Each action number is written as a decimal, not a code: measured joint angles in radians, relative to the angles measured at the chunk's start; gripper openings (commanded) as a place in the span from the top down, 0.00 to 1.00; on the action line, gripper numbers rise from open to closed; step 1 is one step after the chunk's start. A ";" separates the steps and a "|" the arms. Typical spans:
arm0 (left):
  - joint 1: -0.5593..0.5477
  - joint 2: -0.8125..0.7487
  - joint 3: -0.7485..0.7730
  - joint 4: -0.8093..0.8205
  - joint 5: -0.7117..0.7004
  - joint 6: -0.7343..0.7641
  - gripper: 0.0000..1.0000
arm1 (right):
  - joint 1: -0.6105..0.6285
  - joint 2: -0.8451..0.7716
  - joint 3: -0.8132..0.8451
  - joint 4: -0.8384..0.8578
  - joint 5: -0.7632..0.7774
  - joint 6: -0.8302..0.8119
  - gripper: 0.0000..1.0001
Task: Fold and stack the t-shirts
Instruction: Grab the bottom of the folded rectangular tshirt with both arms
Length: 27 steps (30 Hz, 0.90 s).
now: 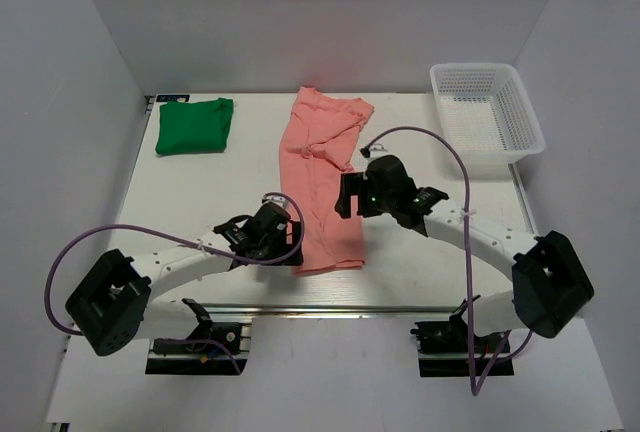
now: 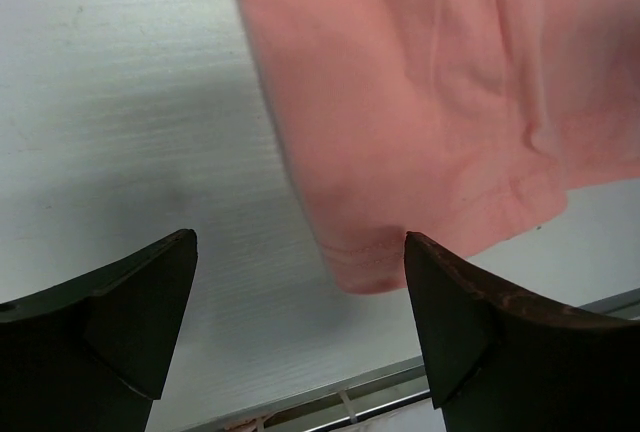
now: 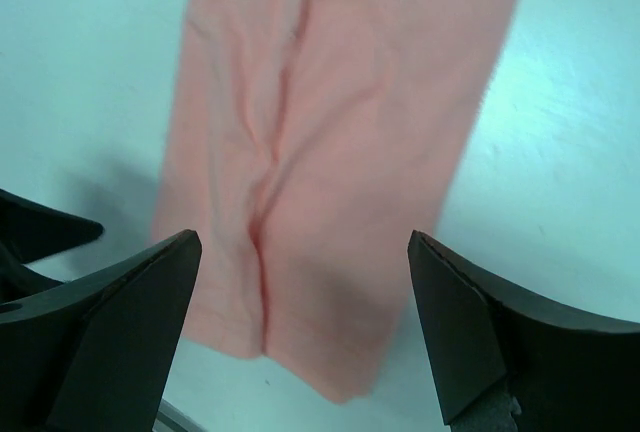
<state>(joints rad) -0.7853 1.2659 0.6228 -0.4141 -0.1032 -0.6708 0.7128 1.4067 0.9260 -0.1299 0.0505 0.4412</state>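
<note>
On the top external camera I see the salmon-pink cloth t-shirt [image 1: 322, 177] lying as a long strip down the middle of the white table [image 1: 200, 202]; the bright green cloth t-shirt [image 1: 194, 125] is folded to a rectangle at the far left, a white plastic mesh basket [image 1: 487, 112] sits far right, the left gripper [image 1: 283, 235] is by the strip's near left corner and the right gripper [image 1: 347, 195] at its right edge. The left wrist view shows my fingers [image 2: 110, 302] spread wide, holding nothing, the pink hem corner between them. The right wrist view shows those fingers [image 3: 100, 312] equally wide and empty above the creased pink strip.
</note>
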 measured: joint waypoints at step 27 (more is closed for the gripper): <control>-0.016 0.006 -0.140 0.221 0.164 -0.002 0.83 | 0.006 -0.056 -0.385 0.049 -0.189 0.185 0.76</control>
<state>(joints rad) -0.8009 1.2716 0.4831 -0.1928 0.0612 -0.6724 0.7193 1.3506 0.5415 -0.0811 -0.1383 0.6258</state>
